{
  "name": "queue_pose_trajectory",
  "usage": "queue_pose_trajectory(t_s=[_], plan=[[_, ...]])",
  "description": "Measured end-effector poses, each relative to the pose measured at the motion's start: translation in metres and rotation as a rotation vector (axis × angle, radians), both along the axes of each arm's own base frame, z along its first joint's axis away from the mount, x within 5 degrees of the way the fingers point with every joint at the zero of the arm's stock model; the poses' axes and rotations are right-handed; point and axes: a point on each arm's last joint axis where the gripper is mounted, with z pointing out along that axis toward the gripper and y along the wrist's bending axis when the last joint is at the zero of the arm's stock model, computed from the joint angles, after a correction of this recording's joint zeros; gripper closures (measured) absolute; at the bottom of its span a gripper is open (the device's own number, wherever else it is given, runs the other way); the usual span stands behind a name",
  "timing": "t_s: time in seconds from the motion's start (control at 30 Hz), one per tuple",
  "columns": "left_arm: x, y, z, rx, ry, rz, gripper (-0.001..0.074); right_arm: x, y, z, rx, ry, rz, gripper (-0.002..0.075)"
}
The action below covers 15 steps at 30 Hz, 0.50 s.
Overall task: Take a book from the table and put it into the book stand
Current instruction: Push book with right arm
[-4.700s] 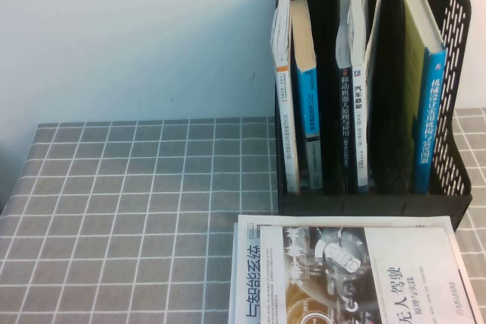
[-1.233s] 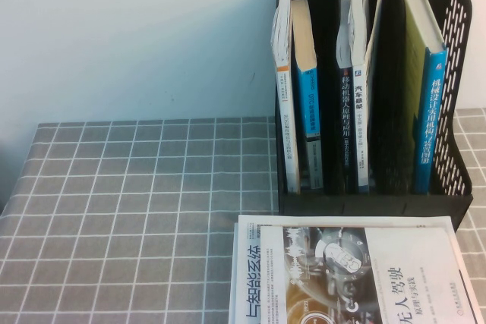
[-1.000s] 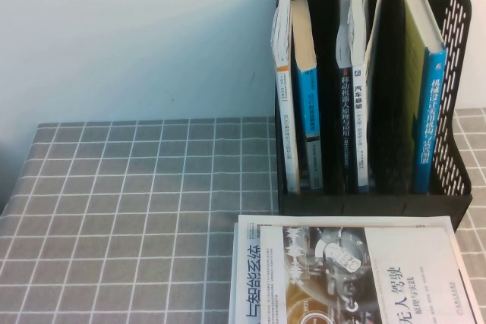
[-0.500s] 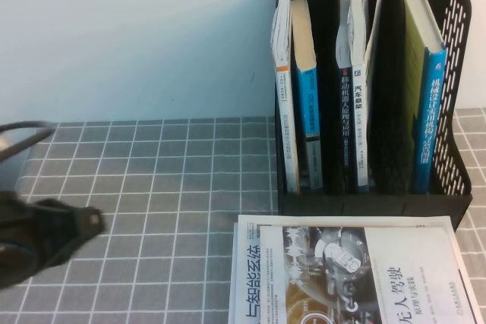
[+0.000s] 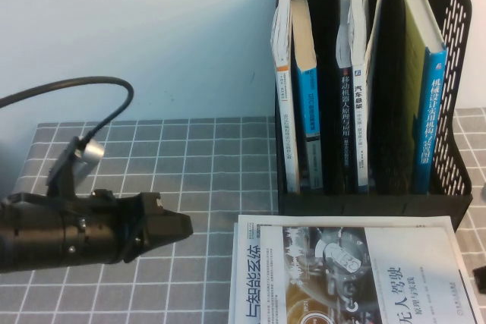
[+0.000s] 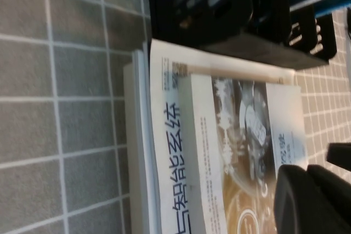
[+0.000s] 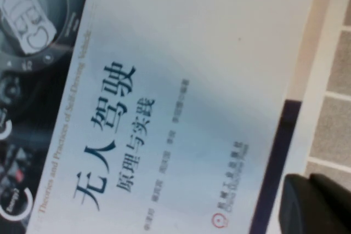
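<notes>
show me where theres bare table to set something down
Bare grid cloth of the table runs from the wall to the book stand, behind the shut left gripper. Crowded: near right, where the book lies on a stack against the stand, right gripper at its edge.

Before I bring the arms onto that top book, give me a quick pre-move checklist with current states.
1. The book flat on the stack by the book stand: ok.
2. Free slot room: right slot holds one book, ok.
3. Left gripper over the table, left of the book, shut: not ok for grasping.
4. Right gripper at the book's right edge: open or shut, cannot tell.
5. Book held: not ok, neither grips it.
</notes>
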Motion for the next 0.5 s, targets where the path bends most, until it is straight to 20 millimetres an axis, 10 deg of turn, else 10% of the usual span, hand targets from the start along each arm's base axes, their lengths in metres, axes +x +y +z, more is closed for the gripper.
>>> queue_pose_trajectory(t_s=[0.23, 0.5], plan=[[0.007, -0.005, -0.015, -0.044, 0.049, -0.04, 0.0664, 0.0, 0.015, -0.019, 0.001, 0.035, 0.027, 0.0729], [0.011, -0.007, -0.021, -0.084, 0.085, -0.045, 0.0288, 0.007, 0.02, -0.025, 0.044, 0.022, 0.026, 0.0728]])
